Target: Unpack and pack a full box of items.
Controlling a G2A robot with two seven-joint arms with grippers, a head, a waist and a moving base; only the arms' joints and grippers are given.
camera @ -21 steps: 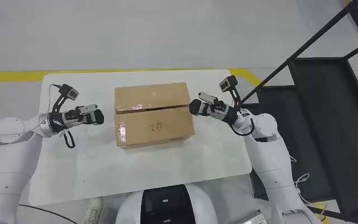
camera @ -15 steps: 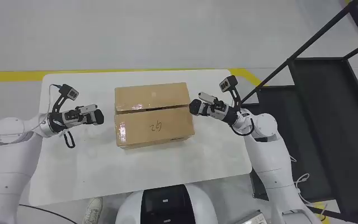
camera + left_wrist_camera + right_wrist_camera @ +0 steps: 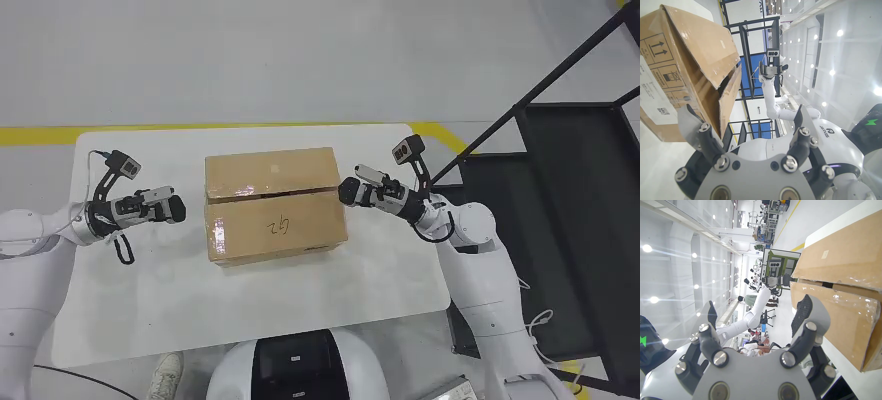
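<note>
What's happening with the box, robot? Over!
Left gripper open, empty, beside box. Right gripper open, empty, at the other end. Box on table, flaps down, seam slightly gapped. Nothing in the way.

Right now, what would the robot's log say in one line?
box: on table, flaps nearly shut | left pincer: open, beside box, apart | right pincer: open, close to box's other side

Glossy white shells cover both arms (image 3: 478, 275). The left end effector (image 3: 744, 113) and right end effector (image 3: 761, 306) share grey metal plates (image 3: 753, 370) with silver screws (image 3: 719, 358), black linkages (image 3: 802, 340), and pale grey fingers (image 3: 817, 313) with ribbed black pads (image 3: 800, 311). A black cable (image 3: 122, 250) loops at each wrist. A green bolt mark (image 3: 871, 122) sits on a black panel.
</note>
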